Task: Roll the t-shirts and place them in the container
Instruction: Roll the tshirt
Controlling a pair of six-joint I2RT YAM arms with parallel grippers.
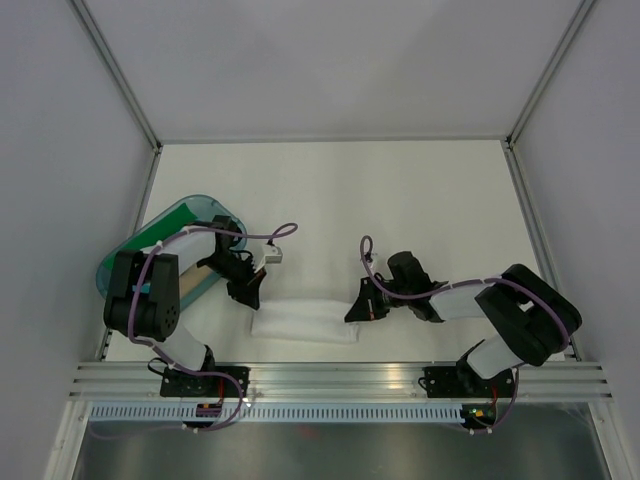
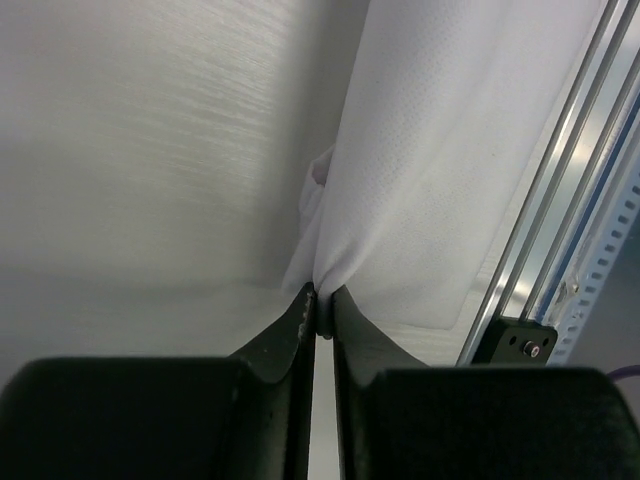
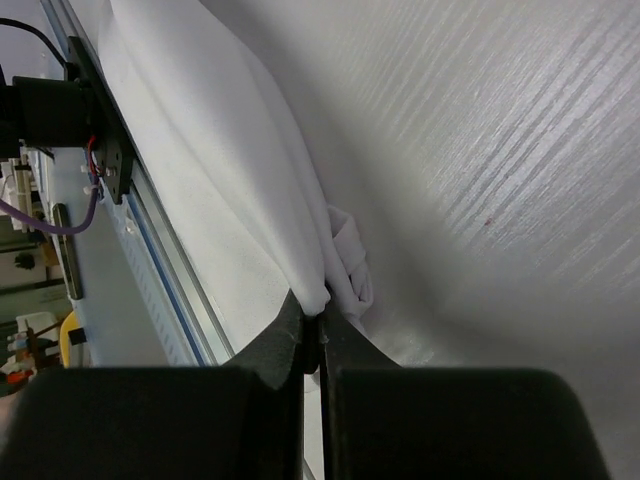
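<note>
Black moulded fingers [image 2: 270, 350] fill the bottom of both wrist views. Seen from its own camera, the left claw [image 2: 322, 300] has its tips pressed together on a gathered fold of the plain white cloth t-shirt [image 2: 420, 180], which fans out from the pinch over the pale matte surface [image 2: 150, 150]. The right claw [image 3: 312, 318] does the same at the shirt's other end, with its tips closed on a bunched edge of the cloth. A small twisted tuck of fabric sits just beside them (which part of the shirt it is I cannot tell).

From above, the t-shirt lies as a long, narrow folded band near the front edge of the surface. It runs left to right between the two claws, just behind the ribbed aluminium rail [image 1: 340, 375] that carries both arm bases.

At the left edge stands a translucent teal plastic tub [image 1: 200, 200], partly hidden by the left arm, with green cloth [image 1: 160, 232] showing inside. Pale grey panels [image 1: 330, 60] wall the surface on three sides, joined at the far corners by slim aluminium posts [image 1: 115, 70].
</note>
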